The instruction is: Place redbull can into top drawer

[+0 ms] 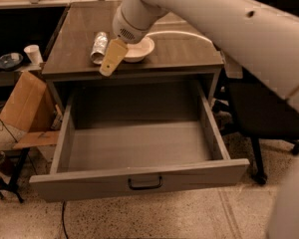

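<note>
The top drawer (199, 172) stands pulled far out beneath the counter (72, 31), its grey floor and side walls in plain view. The redbull can (98, 47) lies on its side on the counter, just left of a white bowl (141, 49) (what the bowl holds cannot be told). The pincer (108, 68) hangs over the counter's front edge, just beside the can and in front of the bowl; whether it is wide or narrow cannot be told. A white paper cup (33, 54) stands on a lower shelf off to the left.
</note>
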{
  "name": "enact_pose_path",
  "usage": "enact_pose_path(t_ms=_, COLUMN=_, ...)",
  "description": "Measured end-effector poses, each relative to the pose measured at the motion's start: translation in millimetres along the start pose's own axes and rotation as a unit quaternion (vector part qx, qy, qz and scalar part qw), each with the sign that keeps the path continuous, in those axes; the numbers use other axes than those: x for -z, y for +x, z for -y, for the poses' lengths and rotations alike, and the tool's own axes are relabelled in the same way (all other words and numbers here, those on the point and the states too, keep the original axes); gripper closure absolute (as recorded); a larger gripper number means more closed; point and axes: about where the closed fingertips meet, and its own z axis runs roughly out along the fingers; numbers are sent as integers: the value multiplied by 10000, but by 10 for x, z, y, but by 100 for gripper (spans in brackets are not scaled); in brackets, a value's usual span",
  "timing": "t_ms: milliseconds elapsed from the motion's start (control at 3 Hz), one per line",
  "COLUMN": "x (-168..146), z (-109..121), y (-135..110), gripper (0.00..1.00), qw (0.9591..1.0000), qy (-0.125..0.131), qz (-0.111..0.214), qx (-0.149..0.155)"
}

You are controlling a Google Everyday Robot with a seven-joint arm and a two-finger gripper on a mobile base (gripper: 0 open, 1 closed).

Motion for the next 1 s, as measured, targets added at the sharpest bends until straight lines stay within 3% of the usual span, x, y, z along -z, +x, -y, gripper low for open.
enact_pose_path(t_ms=667, x=-579, z=118, y=-412, gripper=0, qw=9963, qy=-449, qz=172, qx=711)
enact_pose_path(t_ms=1000, x=-579, z=118, y=-412, gripper=0, qw=9963, qy=-448, qz=173, qx=710)
